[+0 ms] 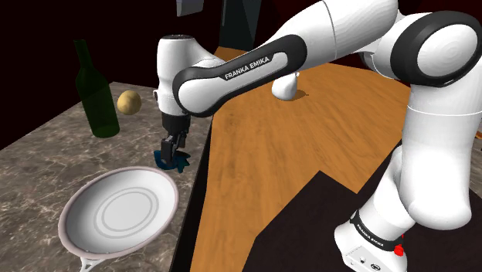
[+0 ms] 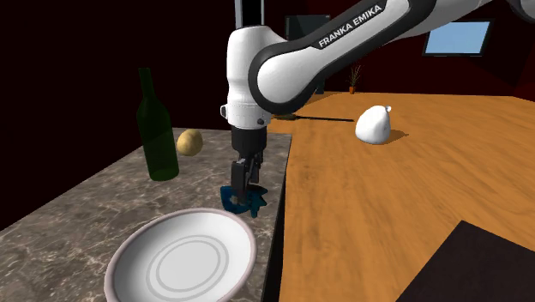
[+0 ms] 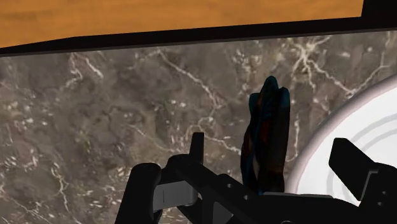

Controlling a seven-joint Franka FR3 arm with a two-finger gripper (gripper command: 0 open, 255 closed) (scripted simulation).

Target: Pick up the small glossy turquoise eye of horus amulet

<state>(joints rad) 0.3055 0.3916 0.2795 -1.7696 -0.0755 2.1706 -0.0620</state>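
Turquoise and dark, the amulet [image 3: 267, 127] sits on the marble counter [image 3: 95, 114] just beside the white plate [image 3: 375, 127], between the gripper's [image 3: 270, 145] parted, untouching fingers [image 3: 198, 149], so centring it before closing should secure it.

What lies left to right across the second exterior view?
Bottle → potato → amulet → white vessel. The plate is left out; it spans several of them.
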